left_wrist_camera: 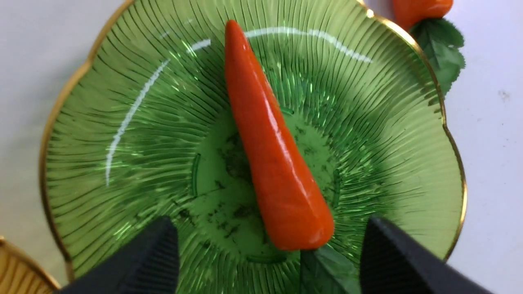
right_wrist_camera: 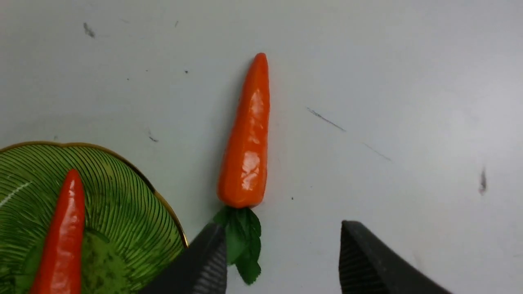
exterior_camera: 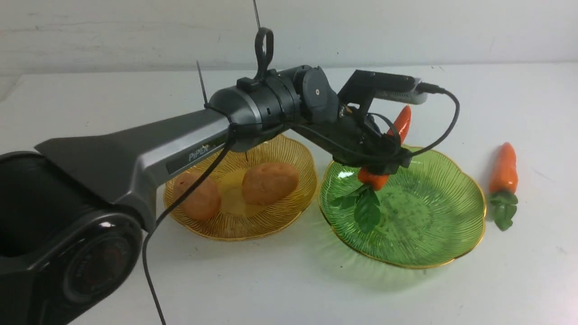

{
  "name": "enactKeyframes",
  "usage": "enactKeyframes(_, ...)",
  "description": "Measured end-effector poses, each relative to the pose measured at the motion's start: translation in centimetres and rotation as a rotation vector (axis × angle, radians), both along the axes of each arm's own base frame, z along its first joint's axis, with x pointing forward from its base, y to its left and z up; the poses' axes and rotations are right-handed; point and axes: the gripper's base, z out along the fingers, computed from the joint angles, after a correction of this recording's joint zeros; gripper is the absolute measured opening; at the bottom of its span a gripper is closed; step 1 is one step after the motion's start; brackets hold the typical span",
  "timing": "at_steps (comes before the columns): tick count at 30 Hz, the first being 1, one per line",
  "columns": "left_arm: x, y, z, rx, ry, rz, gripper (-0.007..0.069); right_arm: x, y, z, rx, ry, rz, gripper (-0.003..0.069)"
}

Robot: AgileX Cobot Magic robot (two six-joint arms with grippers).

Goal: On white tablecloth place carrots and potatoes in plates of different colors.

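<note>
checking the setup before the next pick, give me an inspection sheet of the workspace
surface: white tablecloth, few dark specks
job's things: two potatoes in the amber plate; one carrot in the air above the green plate, tip tilted up; second carrot on the cloth beside that plate
clutter: nothing seen
grippers: left pincer open over the green plate, fingers clear of the carrot; right pincer partly open, off to the right of the second carrot
cables: black cable loops off the left wrist camera; second cable hangs under the left arm
surroundings: plain white wall behind
</note>
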Motion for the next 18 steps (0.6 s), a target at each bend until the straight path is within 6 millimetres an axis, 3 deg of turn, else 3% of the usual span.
enactKeyframes(3, -1.1, 2.5, 4.7, 0.078, -0.072, -0.03, 0.0137, 2.5, -0.1, -3.4, 0.064, 0.029, 0.013, 0.044)
enactKeyframes(6, -2.8, 5.0, 8.9, 0.183, -0.153, -0.015, 0.002, 5.0, -0.2, -6.7, 0.108, 0.066, 0.011, 0.0518)
enactKeyframes(9, -4.3, 7.1, 11.1, 0.291, -0.177, 0.025, -0.0001, 7.4, -0.5, -9.7, 0.116, 0.085, 0.004, 0.0566)
enactKeyframes(14, -6.8, 9.6, 12.4, 0.384, -0.182, 0.101, -0.0003, 10.5, -0.7, -14.5, 0.17, 0.145, -0.013, 0.0575)
enactKeyframes(16, -7.9, 10.4, 12.8, 0.389, -0.175, 0.118, -0.0003, 11.1, -0.6, -16.6, 0.197, 0.201, -0.009, 0.0565)
enactKeyframes(18, -9.7, 11.5, 13.1, 0.394, -0.172, 0.134, -0.0003, 11.3, -0.6, -17.5, 0.203, 0.245, 0.003, 0.0494)
